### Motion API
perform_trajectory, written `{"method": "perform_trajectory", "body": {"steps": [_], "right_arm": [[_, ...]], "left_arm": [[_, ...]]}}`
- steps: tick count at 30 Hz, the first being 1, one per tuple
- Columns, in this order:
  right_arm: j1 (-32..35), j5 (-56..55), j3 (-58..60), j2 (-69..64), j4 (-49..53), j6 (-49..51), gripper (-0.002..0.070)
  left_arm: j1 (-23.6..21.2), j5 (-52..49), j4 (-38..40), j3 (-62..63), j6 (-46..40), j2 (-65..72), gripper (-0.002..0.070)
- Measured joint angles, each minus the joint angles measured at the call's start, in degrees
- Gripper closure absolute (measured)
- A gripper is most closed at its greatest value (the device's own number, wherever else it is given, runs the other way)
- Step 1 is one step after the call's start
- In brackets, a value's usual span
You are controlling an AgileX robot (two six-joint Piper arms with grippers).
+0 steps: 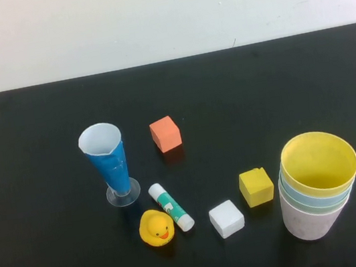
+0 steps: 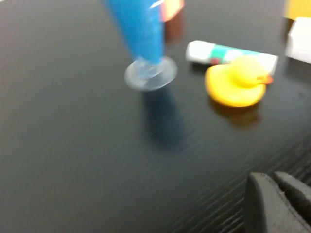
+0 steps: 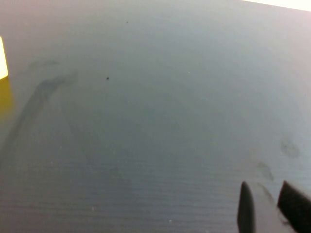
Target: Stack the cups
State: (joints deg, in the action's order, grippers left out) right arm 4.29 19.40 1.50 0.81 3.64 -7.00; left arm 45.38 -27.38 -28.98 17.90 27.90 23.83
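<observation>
The cups stand nested in one upright stack at the table's front right: the yellow cup (image 1: 320,164) on top, the light blue rim (image 1: 295,195) and pale green rim (image 1: 292,204) under it, the pink-white cup (image 1: 309,224) at the bottom. My left gripper (image 2: 269,178) is shut and empty, low over the table at the front left, far from the stack. My right gripper (image 3: 265,196) is slightly open and empty over bare table; it is out of the high view. No gripper touches the cups.
A tall blue cone glass (image 1: 109,161) on a clear base stands left of centre, also in the left wrist view (image 2: 138,29). Near it lie a rubber duck (image 1: 157,227), a glue stick (image 1: 171,206), an orange cube (image 1: 165,134), a white block (image 1: 227,218) and a yellow block (image 1: 256,187).
</observation>
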Motion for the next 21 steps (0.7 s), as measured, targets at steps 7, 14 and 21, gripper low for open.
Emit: {"method": "perform_trajectory", "body": {"steps": [7,14,21], "right_arm": [[0.0,0.0,0.0,0.0,0.0,0.0,0.0575],[0.0,0.0,0.0,0.0,0.0,0.0,0.0575],[0.0,0.0,0.0,0.0,0.04,0.0,0.0575]], "left_arm": [[-17.81,5.45,10.82,-4.41,-3.92,-7.07,0.0673],[-36.34,18.48,27.91,-13.58,-19.9,-17.15,0.0674],[-44.18,21.51,29.88,-19.12,-21.52,-23.19,0.0675]]}}
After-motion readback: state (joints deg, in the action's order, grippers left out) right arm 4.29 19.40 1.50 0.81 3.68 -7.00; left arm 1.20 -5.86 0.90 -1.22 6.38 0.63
